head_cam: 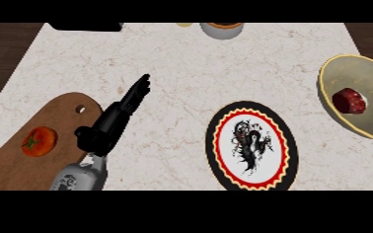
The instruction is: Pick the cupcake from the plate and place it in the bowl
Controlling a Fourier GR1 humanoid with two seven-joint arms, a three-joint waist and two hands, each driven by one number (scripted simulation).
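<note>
A dark red cupcake (350,100) lies inside the yellow bowl (329,79) at the right edge of the counter. The round plate (218,148) with a black rim, red ring and black dragon figure sits in the lower middle with nothing on it. My left hand (116,118) rests to the left of the plate, fingers straight and pointing up and to the right, holding nothing. My right hand does not show in this view.
A wooden cutting board (51,123) lies at the lower left with a red tomato (38,141) on it. A small cup (222,29) stands at the counter's far edge, beside a dark object (86,26) at the far left.
</note>
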